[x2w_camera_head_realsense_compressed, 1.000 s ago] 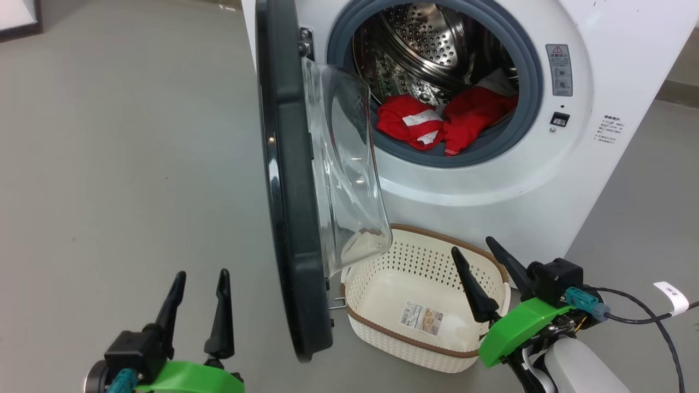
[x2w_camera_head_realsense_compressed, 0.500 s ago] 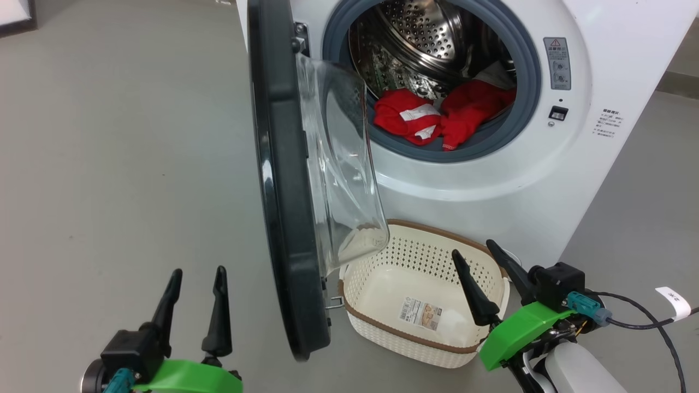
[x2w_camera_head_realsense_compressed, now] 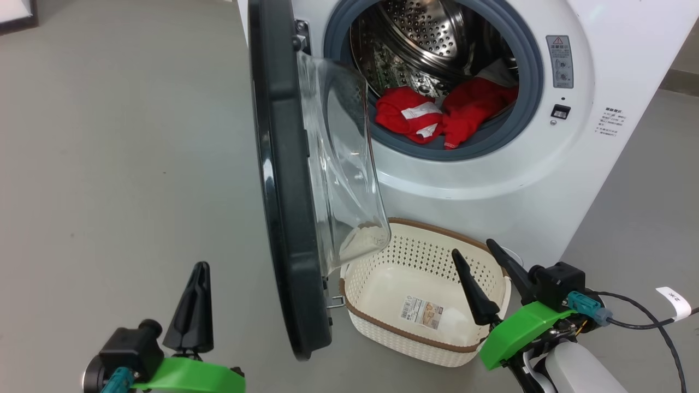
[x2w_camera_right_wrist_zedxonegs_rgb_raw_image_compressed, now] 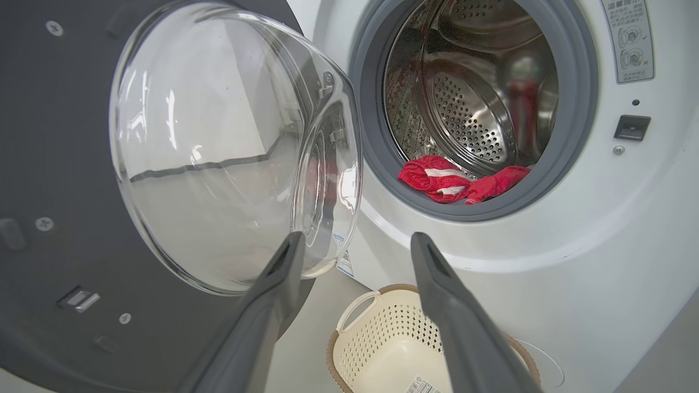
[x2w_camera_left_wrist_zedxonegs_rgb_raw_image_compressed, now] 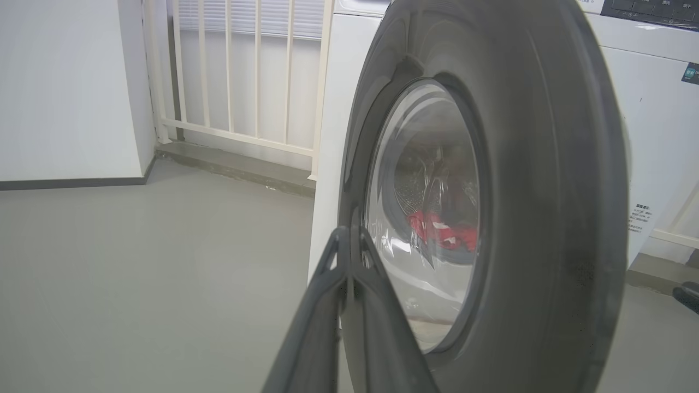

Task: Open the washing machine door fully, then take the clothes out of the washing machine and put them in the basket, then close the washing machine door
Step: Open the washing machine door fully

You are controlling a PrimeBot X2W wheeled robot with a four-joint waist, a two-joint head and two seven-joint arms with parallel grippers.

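Observation:
The washing machine (x2w_camera_head_realsense_compressed: pixel 491 185) stands ahead, and its door (x2w_camera_head_realsense_compressed: pixel 284 191) swings out edge-on toward me, the clear glass bowl (x2w_camera_head_realsense_compressed: pixel 344 164) facing right. The red clothes (x2w_camera_head_realsense_compressed: pixel 437 112) lie at the drum's front lip. Below the door's lower edge, the cream basket (x2w_camera_head_realsense_compressed: pixel 382 267) sits on the floor, nothing in it but its paper label. My left gripper (x2w_camera_head_realsense_compressed: pixel 199 267) is shut on nothing, left of the door's outer face (x2w_camera_left_wrist_zedxonegs_rgb_raw_image_compressed: pixel 546 191) and apart from it. My right gripper (x2w_camera_head_realsense_compressed: pixel 473 246) hovers open over the basket's right end. The right wrist view shows the clothes (x2w_camera_right_wrist_zedxonegs_rgb_raw_image_compressed: pixel 458 183) beyond the open right gripper (x2w_camera_right_wrist_zedxonegs_rgb_raw_image_compressed: pixel 357 237).
Grey floor stretches wide to the left of the door. A cable with a white tag (x2w_camera_head_realsense_compressed: pixel 671 297) trails from my right wrist. A white railing (x2w_camera_left_wrist_zedxonegs_rgb_raw_image_compressed: pixel 246 82) and a white wall (x2w_camera_left_wrist_zedxonegs_rgb_raw_image_compressed: pixel 65 87) stand behind the machine's left side.
My left gripper's fingers have come together from open to shut. The head view has shifted slightly; the door, basket, clothes and right gripper keep their places.

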